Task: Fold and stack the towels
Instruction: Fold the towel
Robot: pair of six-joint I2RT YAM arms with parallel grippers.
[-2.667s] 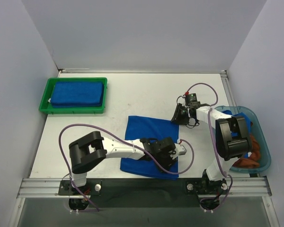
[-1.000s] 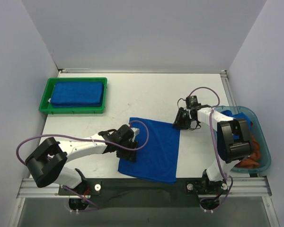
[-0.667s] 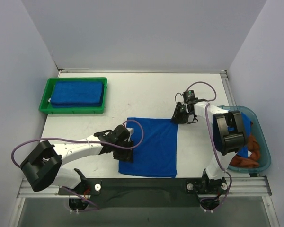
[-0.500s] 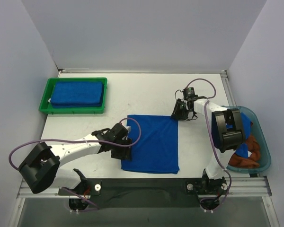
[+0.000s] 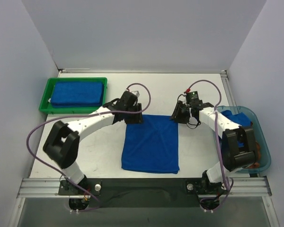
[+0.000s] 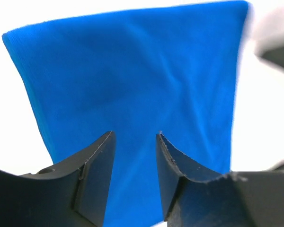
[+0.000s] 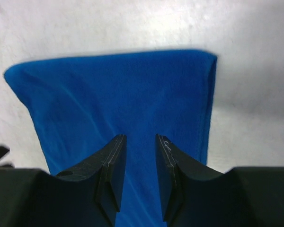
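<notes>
Left fingers (image 6: 92, 175), apart like the right fingers (image 7: 111, 172), have come from the near edge to the far left corner of the blue towel (image 5: 150, 144), now flat on the worktop (image 5: 132, 90), probably ready for folding.

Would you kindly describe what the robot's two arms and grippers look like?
Both the left arm and right arm have white links with bulky black joints, and a purple cable loops along each. The left gripper and right gripper each have two black, tapered fingers.
</notes>
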